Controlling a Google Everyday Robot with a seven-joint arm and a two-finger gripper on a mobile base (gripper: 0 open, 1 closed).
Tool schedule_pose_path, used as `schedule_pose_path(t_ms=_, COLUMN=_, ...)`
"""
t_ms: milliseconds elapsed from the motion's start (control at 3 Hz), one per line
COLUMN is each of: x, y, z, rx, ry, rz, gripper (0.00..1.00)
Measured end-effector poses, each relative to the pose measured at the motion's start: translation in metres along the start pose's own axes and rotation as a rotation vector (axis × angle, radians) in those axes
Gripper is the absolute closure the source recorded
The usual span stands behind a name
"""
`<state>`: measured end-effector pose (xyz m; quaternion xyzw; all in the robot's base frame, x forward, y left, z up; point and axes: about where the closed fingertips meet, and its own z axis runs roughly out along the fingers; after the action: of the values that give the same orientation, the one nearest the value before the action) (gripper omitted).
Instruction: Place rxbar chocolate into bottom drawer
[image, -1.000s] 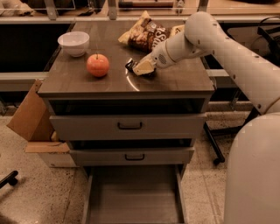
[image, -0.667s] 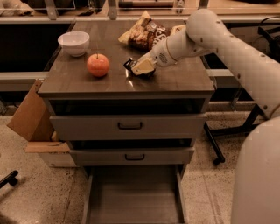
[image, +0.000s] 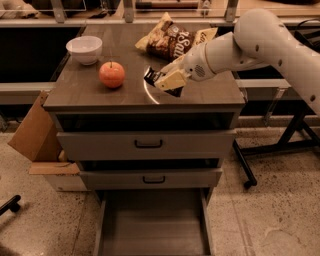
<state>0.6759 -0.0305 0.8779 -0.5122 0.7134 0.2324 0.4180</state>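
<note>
The rxbar chocolate (image: 150, 76), a small dark bar, sits in my gripper (image: 164, 81) over the front middle of the cabinet top (image: 100, 97). The pale fingers (image: 170, 80) are closed around the bar, which sticks out to the left at a tilt, just above the wood. The bottom drawer (image: 152, 225) is pulled open below, showing a plain grey floor with nothing in it. My arm reaches in from the upper right.
An orange-red apple (image: 111, 74) and a white bowl (image: 84, 49) stand on the left of the top. A chip bag (image: 170, 41) lies at the back. Two upper drawers (image: 148, 144) are closed. A cardboard box (image: 35, 135) leans at left; a black stand (image: 250, 165) is at right.
My gripper with the bar has shifted slightly toward the front edge of the cabinet top. Apple, bowl and chip bag have not moved.
</note>
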Motion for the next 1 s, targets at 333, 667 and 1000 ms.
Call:
schedule_pose_path(t_ms=333, x=0.0, y=0.0, z=0.0, rx=0.0, ry=0.0, rz=0.0, gripper=1.0)
schedule_pose_path(t_ms=667, x=0.003, y=0.022, z=-0.011, rx=-0.041, ry=0.011, rz=-0.035, gripper=1.0)
schedule_pose_path(t_ms=1000, x=0.007, y=0.048, z=-0.018, rx=-0.08, ry=0.017, rz=-0.084, gripper=1.0)
